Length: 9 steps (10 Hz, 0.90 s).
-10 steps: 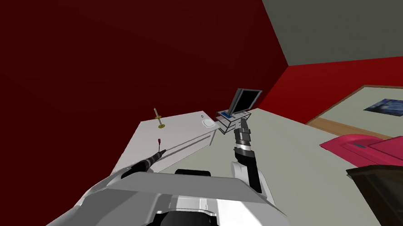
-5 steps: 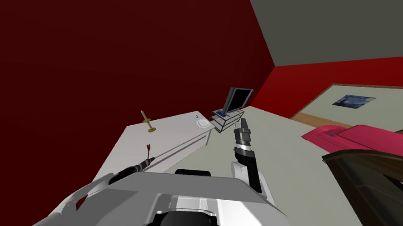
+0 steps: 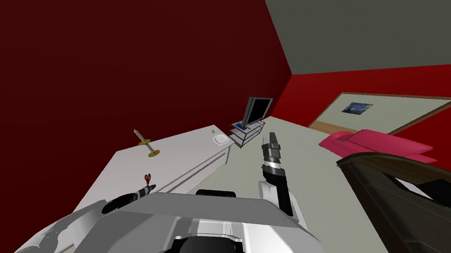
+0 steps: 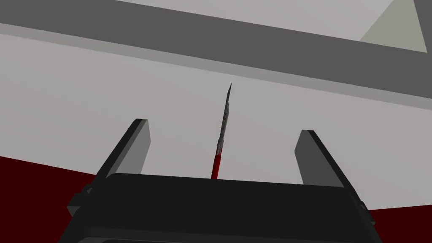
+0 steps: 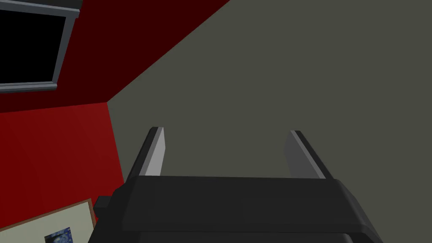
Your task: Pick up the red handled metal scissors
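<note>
Wall [image 3: 99,45]: dark red, ran along the left behind the table.
Dark furniture [image 3: 415,215]: loomed near right; kind not made out.
Table [image 3: 181,154]: white, long, set against the wall, left of centre.
Sofa [image 3: 376,144]: pink, far right.
Monitor [image 3: 256,110]: dark screen, stood past the table's far end.
Right gripper [image 5: 225,130]: held up right of the table, fingers spread wide, nothing between.
Left gripper [image 4: 222,128]: low over the table's near part, released, fingers parted either side of the scissors, touching neither.
Candlestick [image 3: 145,143]: brass-coloured, upright, far left on the table.
Bowl [image 3: 220,140]: white, at the table's far end.
Scissors [image 4: 225,112]: rested on the table's near part between the left fingers, red handle nearest the gripper body, grey blades pointing away.
</note>
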Tool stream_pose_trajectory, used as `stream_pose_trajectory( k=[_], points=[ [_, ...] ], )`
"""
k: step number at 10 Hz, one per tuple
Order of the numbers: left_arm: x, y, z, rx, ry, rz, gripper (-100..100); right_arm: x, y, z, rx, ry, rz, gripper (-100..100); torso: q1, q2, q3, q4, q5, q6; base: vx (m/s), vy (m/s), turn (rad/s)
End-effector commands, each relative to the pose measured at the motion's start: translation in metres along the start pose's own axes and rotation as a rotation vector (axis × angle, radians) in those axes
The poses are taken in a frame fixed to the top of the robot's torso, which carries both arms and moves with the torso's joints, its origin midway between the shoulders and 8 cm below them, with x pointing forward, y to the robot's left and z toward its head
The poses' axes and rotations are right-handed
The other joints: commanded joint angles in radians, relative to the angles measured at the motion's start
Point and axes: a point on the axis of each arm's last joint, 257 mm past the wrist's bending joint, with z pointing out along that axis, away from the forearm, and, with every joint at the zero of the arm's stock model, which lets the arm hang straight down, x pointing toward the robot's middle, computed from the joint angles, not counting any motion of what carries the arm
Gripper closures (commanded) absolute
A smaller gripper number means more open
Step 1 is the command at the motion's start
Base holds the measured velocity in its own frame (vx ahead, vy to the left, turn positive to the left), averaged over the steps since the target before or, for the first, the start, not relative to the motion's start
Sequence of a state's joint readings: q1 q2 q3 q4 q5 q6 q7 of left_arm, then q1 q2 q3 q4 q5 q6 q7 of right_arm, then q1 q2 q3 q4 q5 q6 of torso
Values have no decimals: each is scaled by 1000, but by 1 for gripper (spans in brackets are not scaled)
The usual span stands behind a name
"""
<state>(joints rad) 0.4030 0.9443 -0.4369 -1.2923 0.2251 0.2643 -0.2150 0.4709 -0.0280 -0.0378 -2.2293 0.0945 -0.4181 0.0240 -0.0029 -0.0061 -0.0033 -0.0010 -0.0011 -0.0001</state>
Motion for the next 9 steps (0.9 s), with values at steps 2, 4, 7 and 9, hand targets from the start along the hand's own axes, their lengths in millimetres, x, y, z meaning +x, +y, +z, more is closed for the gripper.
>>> stream_pose_trajectory(
  k=[2, 4, 7, 9],
  points=[
    [-15, 51, -7, -111, 0, 5, -100, 0, 0, 0, 0, 0, 0, 0, 0, 0, 0, 0, 0, 0, 112, -21, -180],
    [-18, 60, -8, -128, -1, 5, -100, 0, 0, 0, 0, 0, 0, 0, 0, 1, 0, 0, 0, 0, 72, -18, -76],
    [-14, 56, -6, -118, 0, 7, -100, 0, 0, 0, 0, 0, 0, 0, 1, 7, 4, 1, 1, -1, 18, 0, 3],
    [-9, 59, -3, -116, 1, 9, -100, 0, 0, 0, 0, 0, 0, 0, 2, 5, 3, 1, 1, -1, 44, 16, 16]
  ],
)
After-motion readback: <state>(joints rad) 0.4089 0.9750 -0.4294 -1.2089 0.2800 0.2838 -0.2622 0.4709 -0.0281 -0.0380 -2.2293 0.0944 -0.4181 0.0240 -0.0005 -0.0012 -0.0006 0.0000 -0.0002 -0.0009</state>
